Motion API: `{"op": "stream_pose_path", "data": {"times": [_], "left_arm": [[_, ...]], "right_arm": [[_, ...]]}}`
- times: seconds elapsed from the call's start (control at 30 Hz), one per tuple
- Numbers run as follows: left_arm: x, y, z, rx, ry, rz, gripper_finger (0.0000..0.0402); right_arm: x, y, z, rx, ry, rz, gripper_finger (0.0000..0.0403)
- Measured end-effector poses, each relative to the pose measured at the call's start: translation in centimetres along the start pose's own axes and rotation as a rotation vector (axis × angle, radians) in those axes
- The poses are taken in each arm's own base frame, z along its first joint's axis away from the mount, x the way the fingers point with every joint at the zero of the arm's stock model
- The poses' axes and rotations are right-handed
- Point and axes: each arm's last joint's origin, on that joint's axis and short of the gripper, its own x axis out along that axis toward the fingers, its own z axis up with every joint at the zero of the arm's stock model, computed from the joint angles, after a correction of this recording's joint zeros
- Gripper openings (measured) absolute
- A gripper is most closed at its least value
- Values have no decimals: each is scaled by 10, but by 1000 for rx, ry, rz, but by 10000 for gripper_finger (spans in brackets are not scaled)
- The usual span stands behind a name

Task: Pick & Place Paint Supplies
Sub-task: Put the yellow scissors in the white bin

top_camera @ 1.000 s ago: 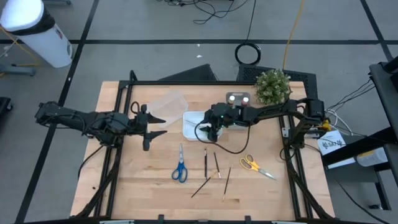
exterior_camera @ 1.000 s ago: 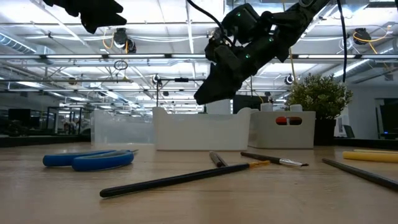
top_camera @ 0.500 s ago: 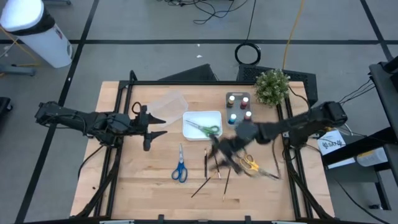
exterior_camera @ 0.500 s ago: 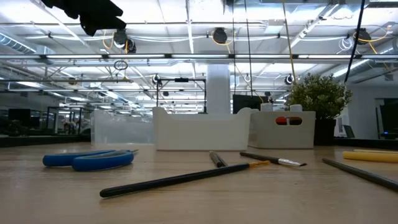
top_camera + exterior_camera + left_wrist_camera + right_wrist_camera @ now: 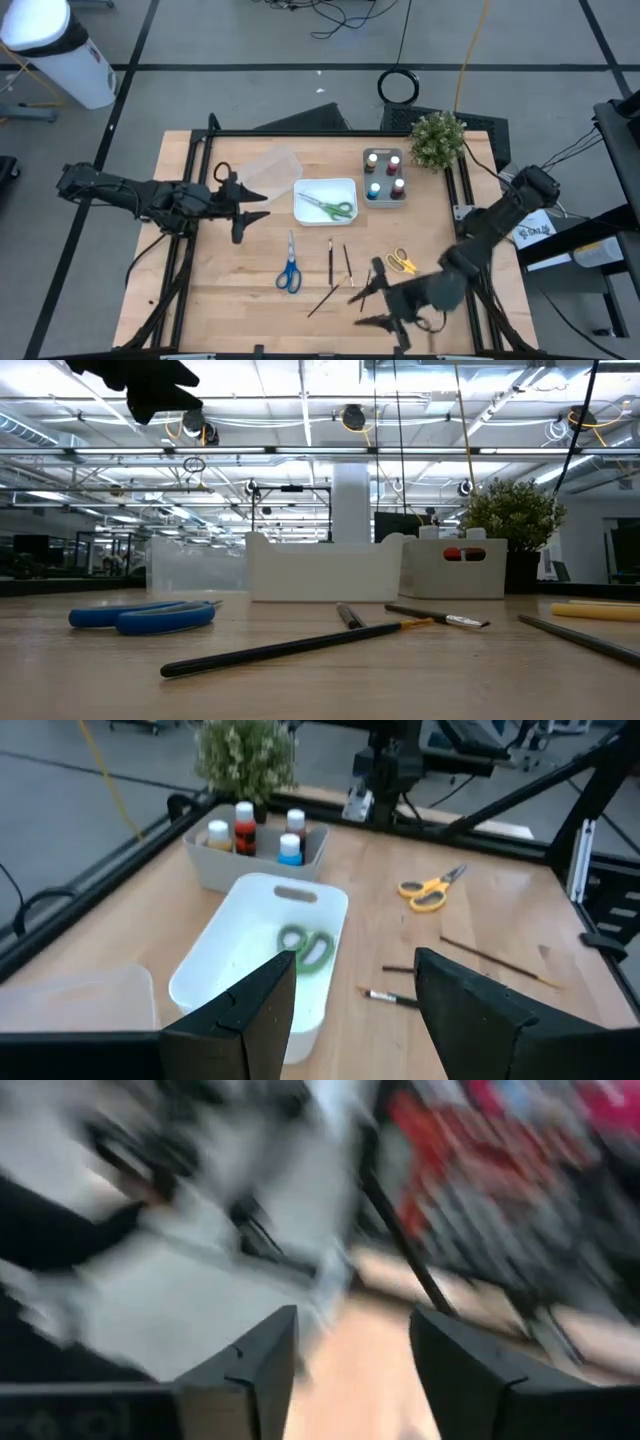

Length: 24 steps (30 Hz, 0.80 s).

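My left gripper [image 5: 250, 205] [image 5: 355, 990] hangs open over the table's left half, next to the white tray [image 5: 303, 192], with nothing between its fingers. Out over the near right edge, my right gripper [image 5: 358, 308] [image 5: 350, 1350] is open and empty, blurred. Green scissors [image 5: 328, 207] [image 5: 308, 946] lie flat in the white tray. Blue scissors [image 5: 290, 268] and orange-yellow scissors [image 5: 402, 262] lie flat on the table. Several thin brushes [image 5: 331, 260] [image 5: 300, 645] lie between them. Paint pots [image 5: 384, 175] [image 5: 245, 825] stand in a grey tray.
A clear tray [image 5: 268, 168] sits far left of the white one. A potted plant [image 5: 438, 138] stands at the far right corner. Black frame rails [image 5: 462, 200] run along the table's sides. Bare wood [image 5: 230, 290] shows near left.
My right gripper has swung quickly from above the white tray toward the table's near right edge, rising out of the low view. The green scissors, hidden under it before, now show lying in the white tray. My left gripper has stayed in place.
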Motion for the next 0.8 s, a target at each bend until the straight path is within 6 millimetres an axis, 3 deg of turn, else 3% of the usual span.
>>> {"op": "stream_pose_path", "data": {"times": [0.17,0.4,0.67,0.8], "left_arm": [[3,-3,-2,3,18,-8,214],[20,-8,-11,20,90,6,214],[42,-14,-17,45,101,19,214],[45,-16,-16,71,84,14,214]], "right_arm": [[-17,10,-36,117,375,-255,227],[-43,4,-111,331,691,-490,242],[-62,-25,-203,549,959,-623,222],[-70,-40,-231,599,1005,-656,210]]}}
